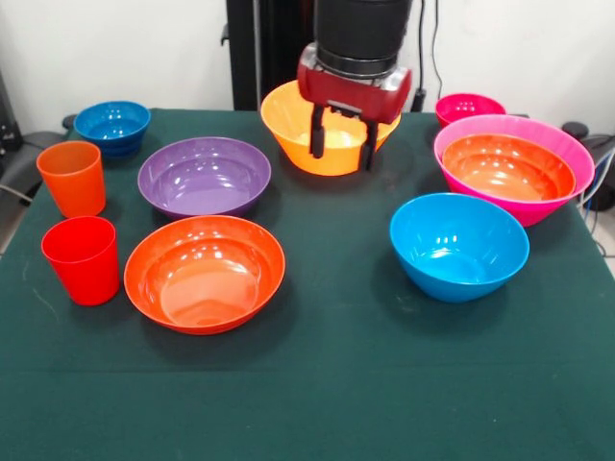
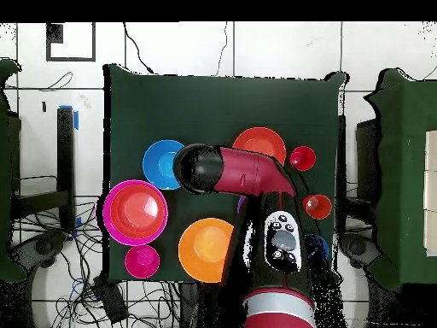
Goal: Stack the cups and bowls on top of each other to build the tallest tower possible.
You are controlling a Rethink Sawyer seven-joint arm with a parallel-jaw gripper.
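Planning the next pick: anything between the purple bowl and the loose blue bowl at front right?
No, just bare green cloth between purple bowl and blue bowl, per the front view.

Bright, even light from above; my bowls (image 1: 204,272) show soft glare inside and cast faint shadows on the tabletop (image 1: 317,384).

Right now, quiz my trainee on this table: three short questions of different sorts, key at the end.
1. True or false: the large pink bowl already holds a red-orange bowl.
2. How many cups stand on the table?
3. The gripper hangs in front of which bowl in the front view? A) purple bowl B) yellow-orange bowl C) small pink-red bowl

Key: 1 true; 2 two, the orange cup and the red cup; 3 B.
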